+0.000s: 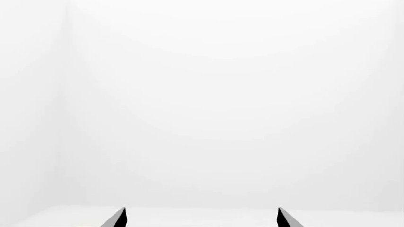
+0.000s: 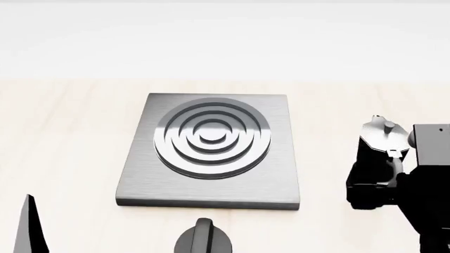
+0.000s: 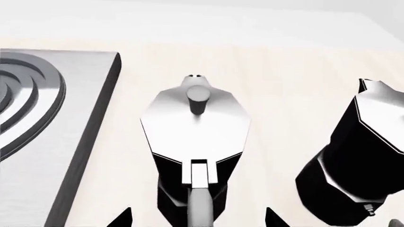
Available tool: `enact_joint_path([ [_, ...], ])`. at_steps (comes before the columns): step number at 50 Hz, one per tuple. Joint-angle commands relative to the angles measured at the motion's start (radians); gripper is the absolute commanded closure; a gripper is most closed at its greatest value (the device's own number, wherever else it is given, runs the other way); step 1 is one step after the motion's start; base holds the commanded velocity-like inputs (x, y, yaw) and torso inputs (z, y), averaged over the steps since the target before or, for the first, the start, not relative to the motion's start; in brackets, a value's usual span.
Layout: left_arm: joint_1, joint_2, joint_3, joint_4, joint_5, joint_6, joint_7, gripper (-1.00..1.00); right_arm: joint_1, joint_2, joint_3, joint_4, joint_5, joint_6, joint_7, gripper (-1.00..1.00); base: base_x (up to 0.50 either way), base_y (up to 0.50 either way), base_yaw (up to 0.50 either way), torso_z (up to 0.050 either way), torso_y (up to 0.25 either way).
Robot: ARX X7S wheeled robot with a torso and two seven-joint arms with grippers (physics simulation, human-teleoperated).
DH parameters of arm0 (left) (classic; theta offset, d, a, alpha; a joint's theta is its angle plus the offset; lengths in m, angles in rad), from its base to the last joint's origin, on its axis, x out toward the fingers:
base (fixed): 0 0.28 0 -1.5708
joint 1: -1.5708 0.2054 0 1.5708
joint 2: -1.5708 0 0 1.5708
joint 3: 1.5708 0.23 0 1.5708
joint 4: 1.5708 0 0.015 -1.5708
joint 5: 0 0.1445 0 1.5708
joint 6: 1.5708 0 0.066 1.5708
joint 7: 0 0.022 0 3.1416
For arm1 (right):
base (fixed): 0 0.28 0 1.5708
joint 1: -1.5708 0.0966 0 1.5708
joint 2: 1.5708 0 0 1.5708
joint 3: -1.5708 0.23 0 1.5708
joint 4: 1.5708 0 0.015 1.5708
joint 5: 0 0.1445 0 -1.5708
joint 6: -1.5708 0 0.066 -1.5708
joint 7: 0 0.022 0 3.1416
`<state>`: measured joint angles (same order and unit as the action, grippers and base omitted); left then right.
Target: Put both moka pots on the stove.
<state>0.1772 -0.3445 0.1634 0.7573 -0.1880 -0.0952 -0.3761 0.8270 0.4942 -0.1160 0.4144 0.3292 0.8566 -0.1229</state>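
Observation:
The stove [image 2: 140, 174], a grey metal slab with raised rings, lies mid-table in the head view. One moka pot [image 2: 376, 158], black with a silver lid, stands upright on the table just right of the stove. In the right wrist view this moka pot [image 3: 196, 127] is dead ahead, its handle pointing back between the open fingers of my right gripper [image 3: 198, 220]. The jaws stand wide on either side of the handle, not touching it. A second moka pot [image 3: 360, 165] stands beside the first, away from the stove [image 3: 57, 156]. My left gripper [image 1: 202, 218] is open and holds nothing.
A low round black knob [image 2: 204, 240] sits on the table just in front of the stove's near edge. One of the left fingers [image 2: 28, 226] shows at the head view's bottom left. The bulky black right arm [image 2: 432, 184] stands close beside the pot. A white wall backs the table.

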Motion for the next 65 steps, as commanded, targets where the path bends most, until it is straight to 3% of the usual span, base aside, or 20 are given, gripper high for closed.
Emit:
enact_joint_path([
  [1, -0.001, -0.004, 0.006, 0.000, 0.000, 0.001, -0.005, -1.00, 0.005, -0.009, -0.006, 0.046, -0.008, -0.030, -0.001, -1.00, 0.00, 0.00, 0.00, 0.000, 0.000],
  [26, -0.002, -0.012, 0.010, -0.008, -0.004, 0.010, -0.013, -1.00, 0.010, -0.020, -0.016, 0.115, -0.017, -0.073, -0.007, -1.00, 0.00, 0.00, 0.00, 0.000, 0.000],
  [27, -0.002, -0.013, 0.009, -0.009, -0.005, 0.011, -0.013, -1.00, 0.005, -0.019, -0.014, 0.106, -0.013, -0.069, -0.008, 1.00, 0.00, 0.00, 0.00, 0.000, 0.000],
  [44, -0.006, -0.017, 0.016, -0.009, -0.004, 0.006, -0.019, -1.00, 0.000, -0.021, 0.015, 0.094, 0.008, -0.066, 0.004, 1.00, 0.00, 0.00, 0.00, 0.000, 0.000],
  [65, -0.007, -0.020, 0.027, -0.018, -0.001, 0.014, -0.024, -1.00, -0.020, -0.001, 0.011, -0.211, -0.007, -0.099, 0.060, 1.00, 0.00, 0.00, 0.00, 0.000, 0.000],
])
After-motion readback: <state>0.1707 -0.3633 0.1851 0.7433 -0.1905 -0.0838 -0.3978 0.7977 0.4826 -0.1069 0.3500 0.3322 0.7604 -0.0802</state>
